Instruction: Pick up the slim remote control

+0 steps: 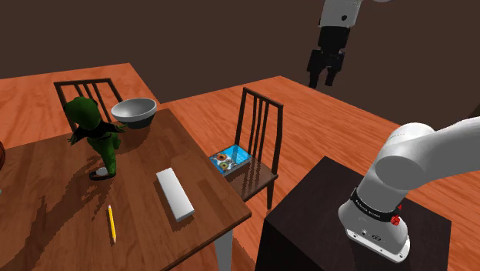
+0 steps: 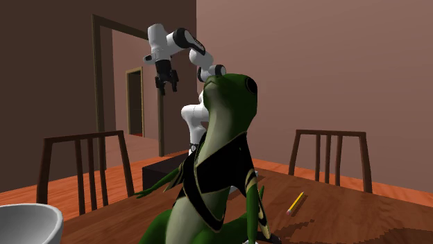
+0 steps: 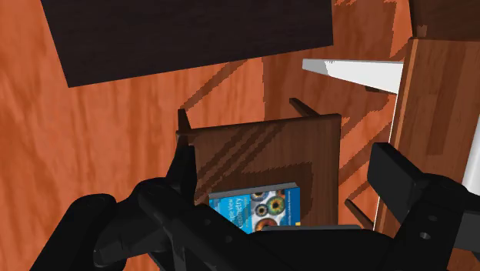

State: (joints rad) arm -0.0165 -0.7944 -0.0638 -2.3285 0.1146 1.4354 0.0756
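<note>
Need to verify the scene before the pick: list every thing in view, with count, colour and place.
remote control: 1, white-grey, flat on the table near the edge facing the stand
pencil: 1, yellow, on the table beside the remote control
frog figure: 1, green with a black vest, upright on the table
bowl: 1, grey, on the table by the frog figure
book: 1, blue cover, on the side chair's seat
chairs: 3, dark wood, one at the table's side, one at each end
table: 1, brown wood
stand: 1, black box, on the floor
arm: 1, white, on the stand
gripper: 1, black, open, high above the side chair
</note>
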